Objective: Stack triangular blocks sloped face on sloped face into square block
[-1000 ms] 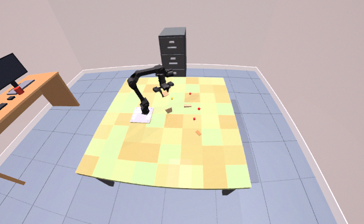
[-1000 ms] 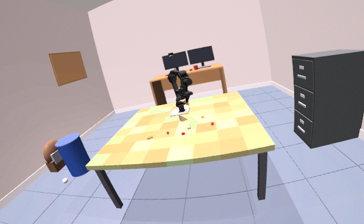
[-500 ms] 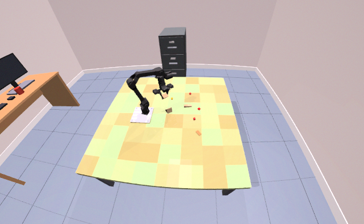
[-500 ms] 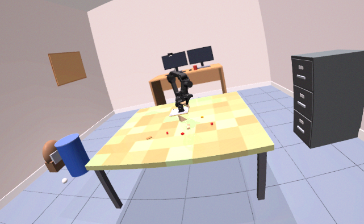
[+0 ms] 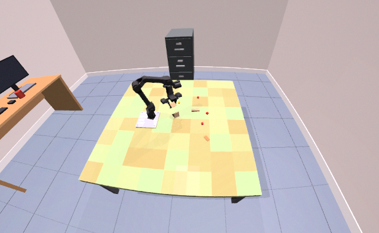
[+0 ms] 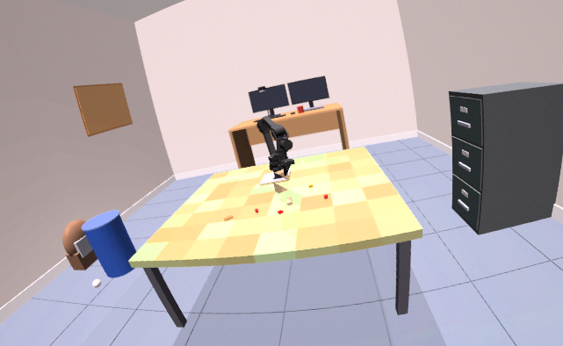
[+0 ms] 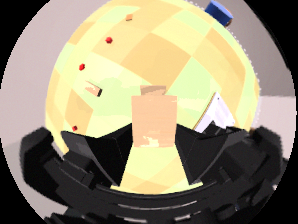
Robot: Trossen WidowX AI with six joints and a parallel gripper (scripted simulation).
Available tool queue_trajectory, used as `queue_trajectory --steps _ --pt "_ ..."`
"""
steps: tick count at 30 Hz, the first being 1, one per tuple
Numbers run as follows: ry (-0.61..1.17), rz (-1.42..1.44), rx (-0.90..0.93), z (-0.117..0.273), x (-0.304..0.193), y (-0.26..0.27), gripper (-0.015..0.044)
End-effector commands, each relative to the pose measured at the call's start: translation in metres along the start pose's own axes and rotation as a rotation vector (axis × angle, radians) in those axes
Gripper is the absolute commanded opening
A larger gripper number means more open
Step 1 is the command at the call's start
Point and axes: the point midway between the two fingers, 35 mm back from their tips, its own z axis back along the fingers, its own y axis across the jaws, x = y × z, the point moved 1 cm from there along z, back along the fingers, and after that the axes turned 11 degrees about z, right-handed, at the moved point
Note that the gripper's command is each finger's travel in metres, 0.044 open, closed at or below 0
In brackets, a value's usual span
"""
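One triangular block, light wood [image 5: 172,104] [image 7: 154,112], is held between the fingers of my gripper [image 5: 172,102] [image 7: 153,124], above the table. In the exterior view it is small and partly hidden by the black fingers. The other triangular block [image 5: 175,115] [image 6: 280,188] stands on the table, its brown side in shade. In the wrist view a strip of this lower block [image 7: 153,90] shows just beyond the held block, which hides the rest. A gap shows between the two blocks in the top view. How their slopes line up is too small to tell.
A wooden piece [image 5: 195,110] [image 6: 289,201] [image 7: 92,88] lies beyond the lower block. Three small red objects, one nearest the back [image 5: 198,97], a yellow one [image 5: 179,102] [image 6: 311,186] and an orange block [image 5: 207,138] [image 6: 228,218] lie around. The arm's white base plate [image 5: 142,123] is close by.
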Motion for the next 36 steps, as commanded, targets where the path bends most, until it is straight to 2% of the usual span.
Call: queue_trajectory --steps 1,8,36 --pt "-0.006 0.001 0.004 -0.005 0.004 -0.001 0.0" --pt "-0.007 0.001 0.004 -0.03 0.007 -0.003 0.0" --pt "-0.011 -0.001 0.004 -0.039 0.009 -0.003 0.0"
